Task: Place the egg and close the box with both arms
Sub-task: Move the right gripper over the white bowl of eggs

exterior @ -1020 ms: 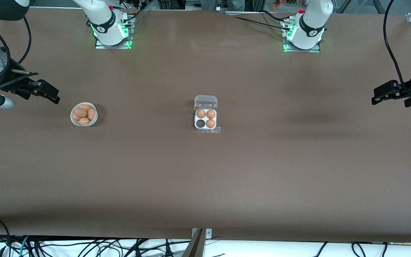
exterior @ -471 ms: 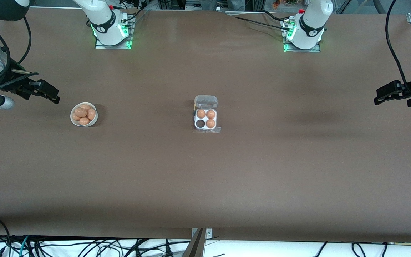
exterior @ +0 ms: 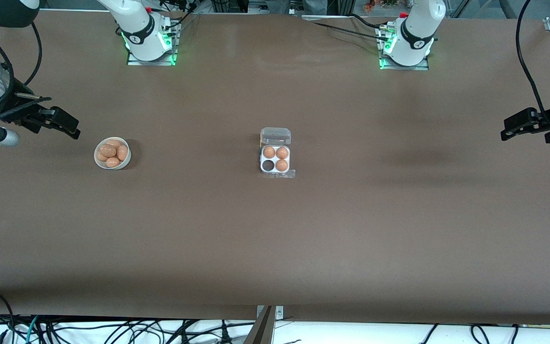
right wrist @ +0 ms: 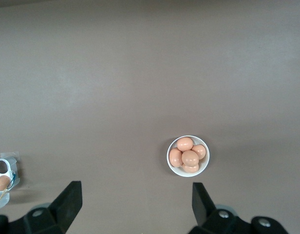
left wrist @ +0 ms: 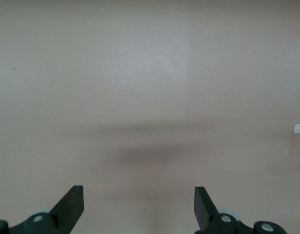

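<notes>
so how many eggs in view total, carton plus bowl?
8 visible. Three sit in the open box, one cell empty. Five show in the white bowl toward the right arm's end of the table; more may hide underneath.

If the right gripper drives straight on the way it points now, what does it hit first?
Most likely bare table. The open right gripper hangs above the right arm's end, aimed down; the bowl of eggs lies just ahead, but depth is unclear.
</notes>
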`<state>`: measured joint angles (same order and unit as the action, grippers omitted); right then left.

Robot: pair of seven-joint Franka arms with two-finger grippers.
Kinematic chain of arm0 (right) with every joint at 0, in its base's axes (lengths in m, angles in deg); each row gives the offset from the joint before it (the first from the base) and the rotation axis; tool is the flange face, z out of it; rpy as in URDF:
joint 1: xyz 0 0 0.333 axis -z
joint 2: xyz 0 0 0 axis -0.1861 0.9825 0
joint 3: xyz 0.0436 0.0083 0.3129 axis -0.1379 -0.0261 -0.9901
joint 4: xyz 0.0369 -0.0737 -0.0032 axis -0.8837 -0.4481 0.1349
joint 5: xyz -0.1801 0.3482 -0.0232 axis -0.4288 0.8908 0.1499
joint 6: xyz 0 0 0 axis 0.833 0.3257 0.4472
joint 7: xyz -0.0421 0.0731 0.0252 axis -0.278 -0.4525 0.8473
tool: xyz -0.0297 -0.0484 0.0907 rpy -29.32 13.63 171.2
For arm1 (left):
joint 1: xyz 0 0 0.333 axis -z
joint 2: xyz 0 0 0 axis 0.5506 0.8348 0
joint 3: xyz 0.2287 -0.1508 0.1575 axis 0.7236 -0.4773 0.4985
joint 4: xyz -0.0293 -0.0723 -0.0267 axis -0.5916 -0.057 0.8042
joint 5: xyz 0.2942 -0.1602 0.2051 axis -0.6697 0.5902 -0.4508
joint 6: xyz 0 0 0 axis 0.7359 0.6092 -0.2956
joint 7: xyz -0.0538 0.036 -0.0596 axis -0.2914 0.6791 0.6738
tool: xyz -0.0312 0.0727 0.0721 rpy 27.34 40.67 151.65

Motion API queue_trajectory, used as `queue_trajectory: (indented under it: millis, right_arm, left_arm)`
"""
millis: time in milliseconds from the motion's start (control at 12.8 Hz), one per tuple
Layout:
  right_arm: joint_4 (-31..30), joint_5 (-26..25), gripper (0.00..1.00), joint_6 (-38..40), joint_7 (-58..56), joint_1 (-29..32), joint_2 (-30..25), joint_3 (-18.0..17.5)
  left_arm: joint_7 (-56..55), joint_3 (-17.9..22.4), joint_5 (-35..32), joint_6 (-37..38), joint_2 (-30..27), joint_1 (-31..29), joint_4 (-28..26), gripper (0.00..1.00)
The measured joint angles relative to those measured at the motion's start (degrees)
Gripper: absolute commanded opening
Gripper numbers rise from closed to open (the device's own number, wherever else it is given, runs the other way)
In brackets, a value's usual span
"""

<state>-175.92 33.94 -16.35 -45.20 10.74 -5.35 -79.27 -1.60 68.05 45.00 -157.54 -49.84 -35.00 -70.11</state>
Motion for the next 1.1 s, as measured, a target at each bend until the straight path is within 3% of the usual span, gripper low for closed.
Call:
queue_trajectory:
  millis: [392,784,1098]
  right_arm:
    - [-0.54,0.0,1.0,0.18,-0.59,-0.03,0.95,-0.13]
    - [-1.9,-0.13,1.0,0.6,-3.86,1.27,8.9,0.52]
    - [-10.87,-0.12,1.0,-9.64,-5.37,2.82,11.88,3.79]
  left_arm:
    - [0.0,0.02,0.0,0.0,0.0,-0.01,0.0,1.0]
    - [0.0,-0.33,0.0,0.0,-0.01,0.23,0.03,1.0]
    - [0.0,-0.95,0.0,0.0,-0.02,0.35,0.03,1.0]
